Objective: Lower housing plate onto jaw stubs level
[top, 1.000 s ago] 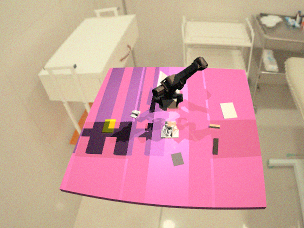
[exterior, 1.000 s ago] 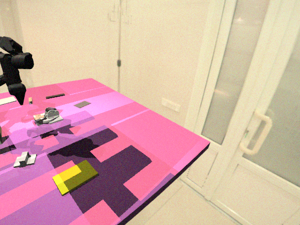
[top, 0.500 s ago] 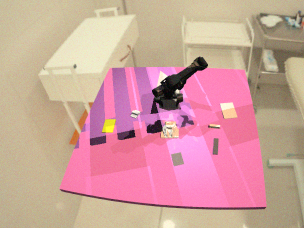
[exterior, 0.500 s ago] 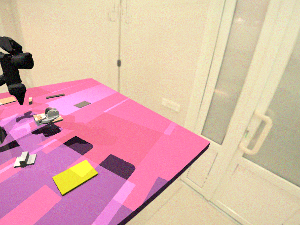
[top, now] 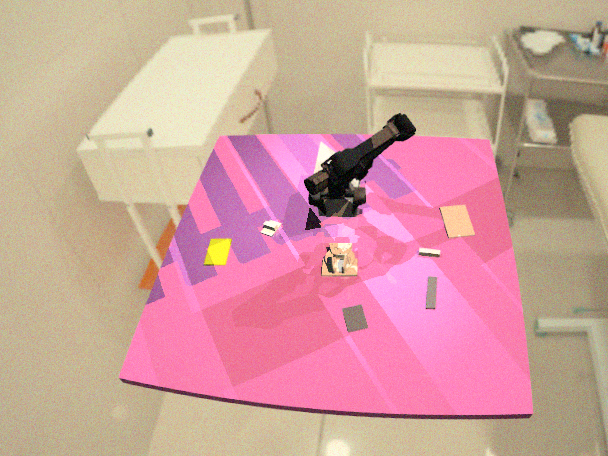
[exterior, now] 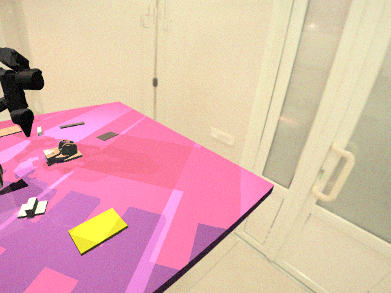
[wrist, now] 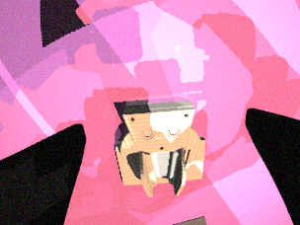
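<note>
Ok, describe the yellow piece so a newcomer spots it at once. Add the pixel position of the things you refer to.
Find the pink-and-purple table top (top: pixel 280 360) (exterior: pixel 206 180). On it, beyond the small white stepped piece (top: pixel 270 228) (exterior: pixel 33 207) from the arm, lies a flat rectangular plate (top: pixel 218 251) (exterior: pixel 98 230). Its bright yellow sets it apart.

- A cream wall is standing behind the tabletop, which is wearing pink and purple patches of light and shade.
- A glazed door with frosted panes is showing a pale, looped handle.
- A white cabinet-like cart is standing on legs, near an orange piece low down.
- A white shelf trolley is standing beside a grey metal cart holding blurred supplies.
- A padded cream surface is entering at the right edge.
- The glossy beige floor is reflecting a bright spot.
</note>
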Action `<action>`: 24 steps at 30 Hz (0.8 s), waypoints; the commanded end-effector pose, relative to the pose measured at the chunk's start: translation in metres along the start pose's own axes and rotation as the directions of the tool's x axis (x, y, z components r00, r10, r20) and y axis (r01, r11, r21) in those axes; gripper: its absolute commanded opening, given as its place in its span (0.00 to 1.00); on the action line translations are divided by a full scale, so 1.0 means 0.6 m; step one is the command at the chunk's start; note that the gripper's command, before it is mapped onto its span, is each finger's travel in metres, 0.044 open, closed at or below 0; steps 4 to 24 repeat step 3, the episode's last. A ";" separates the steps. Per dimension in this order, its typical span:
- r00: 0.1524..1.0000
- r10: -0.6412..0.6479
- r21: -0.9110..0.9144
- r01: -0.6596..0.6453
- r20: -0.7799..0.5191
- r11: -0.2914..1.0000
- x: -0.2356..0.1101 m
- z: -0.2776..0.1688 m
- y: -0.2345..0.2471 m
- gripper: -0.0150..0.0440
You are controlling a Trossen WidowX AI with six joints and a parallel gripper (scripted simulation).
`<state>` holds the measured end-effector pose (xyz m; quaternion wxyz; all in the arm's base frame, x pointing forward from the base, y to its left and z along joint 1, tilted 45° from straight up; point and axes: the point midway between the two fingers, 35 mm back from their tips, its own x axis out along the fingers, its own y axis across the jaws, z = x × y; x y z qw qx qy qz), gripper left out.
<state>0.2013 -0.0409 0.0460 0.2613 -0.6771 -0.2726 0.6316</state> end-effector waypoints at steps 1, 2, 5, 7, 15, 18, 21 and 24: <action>1.000 0.002 0.001 -0.002 0.004 1.000 0.000 0.002 0.000 1.00; 1.000 0.002 0.001 -0.002 0.004 1.000 0.000 0.002 0.000 1.00; 1.000 0.002 0.001 -0.002 0.004 1.000 0.000 0.002 0.000 1.00; 1.000 0.002 0.001 -0.002 0.004 1.000 0.000 0.002 0.000 1.00; 1.000 0.002 0.001 -0.002 0.004 1.000 0.000 0.002 0.000 1.00; 1.000 0.002 0.001 -0.002 0.004 1.000 0.000 0.002 0.000 1.00; 1.000 0.002 0.001 -0.002 0.004 1.000 0.000 0.002 0.000 1.00; 1.000 0.002 0.001 -0.002 0.004 1.000 0.000 0.002 0.000 1.00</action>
